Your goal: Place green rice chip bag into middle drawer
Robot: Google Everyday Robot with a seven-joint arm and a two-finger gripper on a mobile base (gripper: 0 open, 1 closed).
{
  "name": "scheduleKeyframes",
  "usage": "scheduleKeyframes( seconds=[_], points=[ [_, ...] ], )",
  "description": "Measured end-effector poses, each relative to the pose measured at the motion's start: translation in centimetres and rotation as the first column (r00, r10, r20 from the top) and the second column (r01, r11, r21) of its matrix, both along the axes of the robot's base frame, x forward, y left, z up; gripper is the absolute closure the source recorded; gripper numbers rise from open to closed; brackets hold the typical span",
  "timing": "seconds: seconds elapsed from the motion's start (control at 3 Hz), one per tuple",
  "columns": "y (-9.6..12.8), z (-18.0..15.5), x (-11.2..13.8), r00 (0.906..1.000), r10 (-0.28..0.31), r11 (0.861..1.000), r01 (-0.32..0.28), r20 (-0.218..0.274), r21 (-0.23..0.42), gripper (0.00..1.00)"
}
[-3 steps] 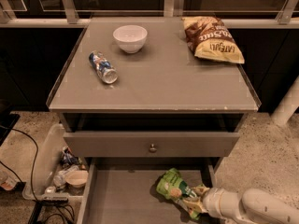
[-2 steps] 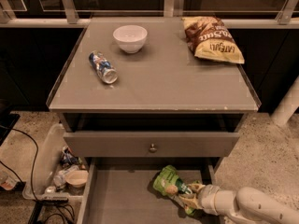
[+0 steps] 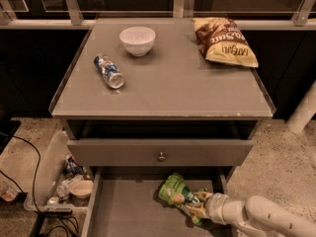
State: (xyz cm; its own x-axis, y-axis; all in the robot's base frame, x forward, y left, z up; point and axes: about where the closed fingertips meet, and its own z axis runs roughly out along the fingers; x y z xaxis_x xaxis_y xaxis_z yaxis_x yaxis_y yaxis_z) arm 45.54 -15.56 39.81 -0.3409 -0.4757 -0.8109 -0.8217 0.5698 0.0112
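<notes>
The green rice chip bag (image 3: 174, 190) lies tilted inside the open middle drawer (image 3: 126, 212), near its right side, with its top end toward the back. My gripper (image 3: 197, 206) comes in from the lower right on a white arm, low over the drawer floor. Its tan fingers (image 3: 200, 199) are opening at the bag's lower end. The bag's underside is hidden.
Above the open drawer is a grey drawer front with a small knob (image 3: 161, 156). On the cabinet top stand a white bowl (image 3: 137, 40), a lying drink can (image 3: 109, 71) and a brown-and-yellow chip bag (image 3: 223, 41). A clear bin of clutter (image 3: 64, 182) sits on the floor at the left.
My gripper has moved a little to the left and deeper into the drawer, carrying the green bag with it. Nothing on the cabinet top has moved.
</notes>
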Motion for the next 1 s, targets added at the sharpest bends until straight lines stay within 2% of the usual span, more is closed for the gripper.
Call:
scheduleKeyframes(
  seconds=[1.0],
  points=[
    [0.01,0.0,0.0,1.0,0.0,1.0,0.0,0.0,0.0,0.13]
  ],
)
